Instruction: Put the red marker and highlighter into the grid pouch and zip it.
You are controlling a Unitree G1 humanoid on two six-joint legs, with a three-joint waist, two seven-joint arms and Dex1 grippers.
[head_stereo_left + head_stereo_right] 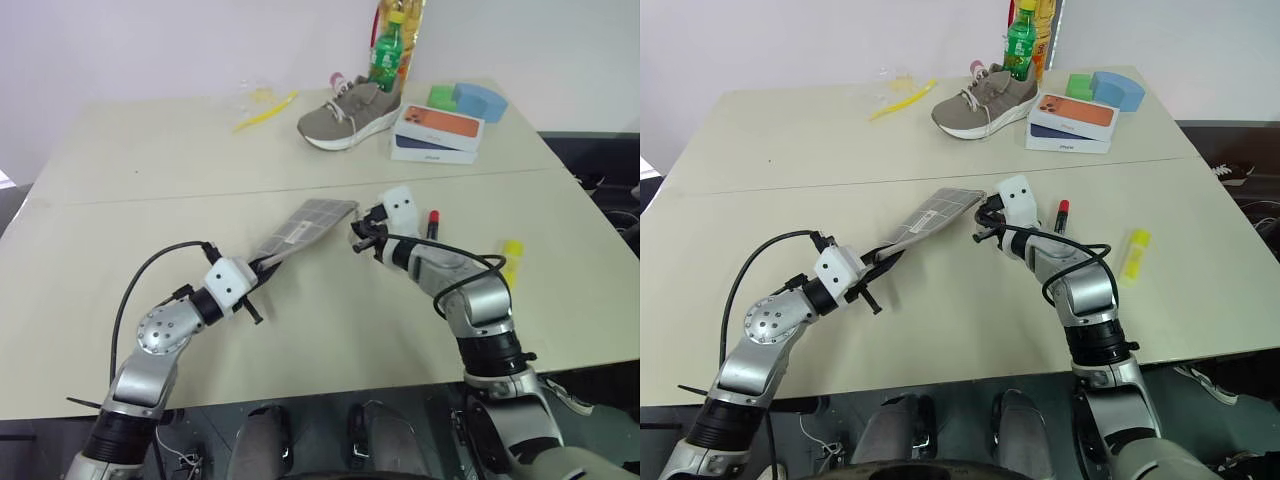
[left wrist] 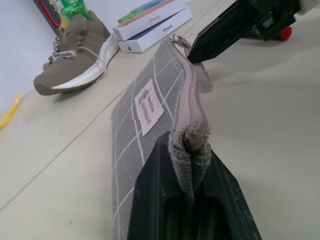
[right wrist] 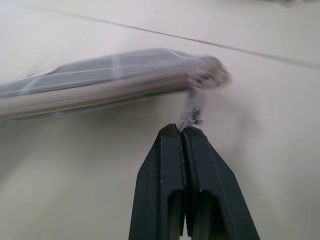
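The grid pouch (image 1: 305, 225) is grey with white lines and a white label, and it hangs tilted above the table's middle. My left gripper (image 1: 262, 268) is shut on its near end, the fabric pinched between the fingers (image 2: 150, 200). At the pouch's far corner, my right gripper (image 3: 184, 131) is shut on the zipper pull (image 3: 192, 112). The zipper (image 2: 192, 100) looks closed along the top edge. The red marker (image 1: 433, 222) lies on the table just right of my right hand. Further right lies the pale-yellow highlighter (image 1: 511, 255).
At the table's back stand a grey shoe (image 1: 350, 115), stacked phone boxes (image 1: 437, 133), a green bottle (image 1: 385, 55) and green and blue blocks (image 1: 468, 98). A long yellow stick (image 1: 265, 110) lies back left. A seam (image 1: 150, 195) crosses the tabletop.
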